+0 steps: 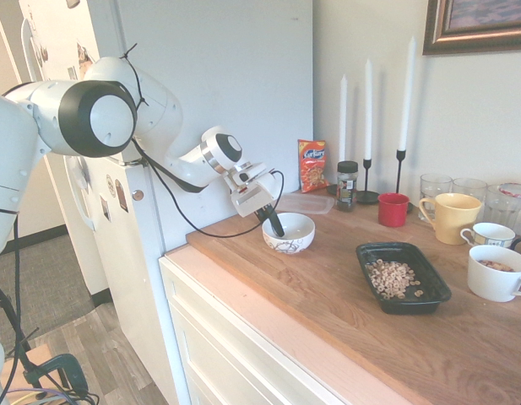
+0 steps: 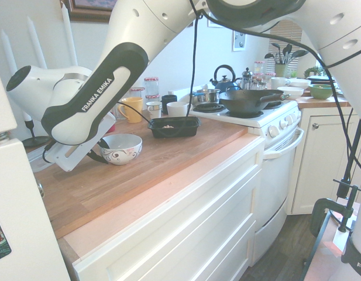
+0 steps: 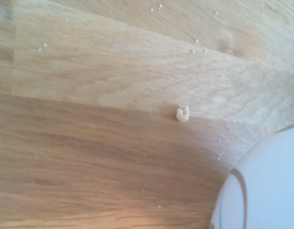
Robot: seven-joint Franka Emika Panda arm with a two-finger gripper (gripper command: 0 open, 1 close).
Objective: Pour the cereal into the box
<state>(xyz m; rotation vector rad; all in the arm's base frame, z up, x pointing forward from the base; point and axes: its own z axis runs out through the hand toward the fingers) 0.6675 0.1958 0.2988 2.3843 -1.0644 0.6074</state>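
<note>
The cereal (image 1: 393,277) lies as a tan heap in the box (image 1: 387,247), a shallow black tray on the wooden counter; the box (image 2: 174,127) also shows in the second exterior view. To its left stands a white patterned bowl (image 1: 294,240), upright on the counter and looking empty. My gripper (image 1: 274,224) is at the bowl's far-left rim, one dark finger inside the bowl, shut on the rim. In the second exterior view the gripper (image 2: 101,153) meets the bowl (image 2: 124,149) at its left side. The wrist view shows the bowl's edge (image 3: 266,186) and one stray cereal piece (image 3: 183,113) on the wood.
Behind the bowl are an orange snack bag (image 1: 312,165), a clear flat container (image 1: 304,202), a spice jar (image 1: 347,185) and tall candles (image 1: 367,110). A red cup (image 1: 393,209), yellow mug (image 1: 450,217) and white mugs (image 1: 496,272) crowd the right. A stove with a wok (image 2: 250,99) adjoins the counter.
</note>
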